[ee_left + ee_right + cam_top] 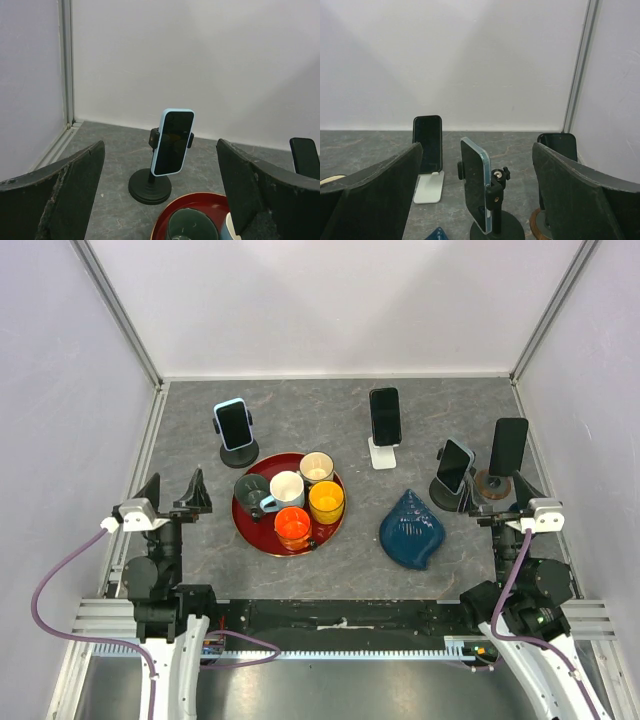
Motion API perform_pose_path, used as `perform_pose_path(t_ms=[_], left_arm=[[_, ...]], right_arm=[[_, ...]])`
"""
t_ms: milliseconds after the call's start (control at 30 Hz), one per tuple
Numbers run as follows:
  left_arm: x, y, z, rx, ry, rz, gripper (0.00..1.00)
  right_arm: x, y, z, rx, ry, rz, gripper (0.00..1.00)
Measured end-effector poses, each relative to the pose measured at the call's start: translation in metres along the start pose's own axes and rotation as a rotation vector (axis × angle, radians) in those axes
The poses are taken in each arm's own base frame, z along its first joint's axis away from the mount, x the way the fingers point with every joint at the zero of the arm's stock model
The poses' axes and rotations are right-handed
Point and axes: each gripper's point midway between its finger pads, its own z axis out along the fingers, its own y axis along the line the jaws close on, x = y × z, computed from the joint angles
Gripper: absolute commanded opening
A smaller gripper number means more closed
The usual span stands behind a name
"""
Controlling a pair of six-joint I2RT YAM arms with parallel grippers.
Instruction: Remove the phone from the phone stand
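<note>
Left gripper [172, 490] and right gripper [497, 502] gape wide, empty; yanking the blue phone [233, 423] could topple its clamping stand [239, 453].

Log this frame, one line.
stage: pre-grasp | left claw: open, empty | right claw: open, empty | phones: all four on stands

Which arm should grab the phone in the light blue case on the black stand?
Left. The left gripper is open and points at the blue-cased phone, which is centred in its wrist view. The right gripper sits to the right of the red tray.
</note>
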Motion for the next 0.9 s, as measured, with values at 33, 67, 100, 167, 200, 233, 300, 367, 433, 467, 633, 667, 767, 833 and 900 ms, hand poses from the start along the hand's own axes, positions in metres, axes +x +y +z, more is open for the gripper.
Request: perform_pose_path(t_ms=[33, 67, 100, 167, 200, 233, 300, 367, 433, 467, 633, 667, 767, 833, 900], left_arm=[[0.001, 0.0, 0.0, -0.001, 0.004, 0.0, 1.0], [0.001, 0.0, 0.001, -0.002, 0.01, 0.001, 1.0], [0.003, 0.0, 0.001, -0.002, 0.017, 0.001, 1.0], [0.005, 0.0, 0.003, -0.005, 0.035, 0.002, 1.0], [0.006, 0.001, 0.005, -0.007, 0.045, 0.003, 1.0], [0.008, 0.001, 0.005, -0.009, 0.06, 0.003, 1.0], [0.012, 0.001, 0.008, -0.013, 0.094, 0.002, 1.0], [0.015, 0.0, 0.011, -0.013, 0.128, -0.006, 1.0], [0.019, -0.002, 0.015, -0.017, 0.175, -0.021, 1.0], [0.022, -0.003, 0.017, -0.02, 0.203, -0.034, 1.0], [0.026, -0.015, 0.036, -0.017, 0.353, -0.114, 1.0], [0.027, -0.018, 0.041, -0.019, 0.383, -0.137, 1.0], [0.03, -0.03, 0.056, -0.01, 0.481, -0.216, 1.0], [0.036, -0.04, 0.062, 0.007, 0.546, -0.275, 1.0], [0.041, -0.053, 0.065, 0.026, 0.591, -0.324, 1.0]], right_arm=[[0.0, 0.001, 0.0, -0.004, 0.002, 0.001, 0.98], [0.0, 0.002, 0.0, -0.006, 0.003, 0.005, 0.98], [0.0, 0.002, 0.0, -0.01, 0.004, 0.009, 0.98], [0.002, 0.003, -0.001, -0.011, 0.01, 0.015, 0.98], [0.002, 0.004, -0.001, -0.015, 0.012, 0.018, 0.98], [0.002, 0.005, -0.001, -0.018, 0.013, 0.022, 0.98], [0.003, 0.005, -0.001, -0.018, 0.016, 0.027, 0.98], [0.003, 0.006, -0.001, -0.019, 0.018, 0.032, 0.98], [0.004, 0.006, -0.002, -0.017, 0.02, 0.035, 0.98], [0.004, 0.006, -0.002, -0.017, 0.021, 0.036, 0.98], [0.004, 0.008, -0.002, -0.028, 0.022, 0.047, 0.98], [0.004, 0.009, -0.002, -0.03, 0.022, 0.05, 0.98], [0.004, 0.01, -0.002, -0.034, 0.023, 0.054, 0.98], [0.005, 0.011, -0.002, -0.039, 0.025, 0.06, 0.98], [0.005, 0.012, -0.002, -0.041, 0.026, 0.062, 0.98]])
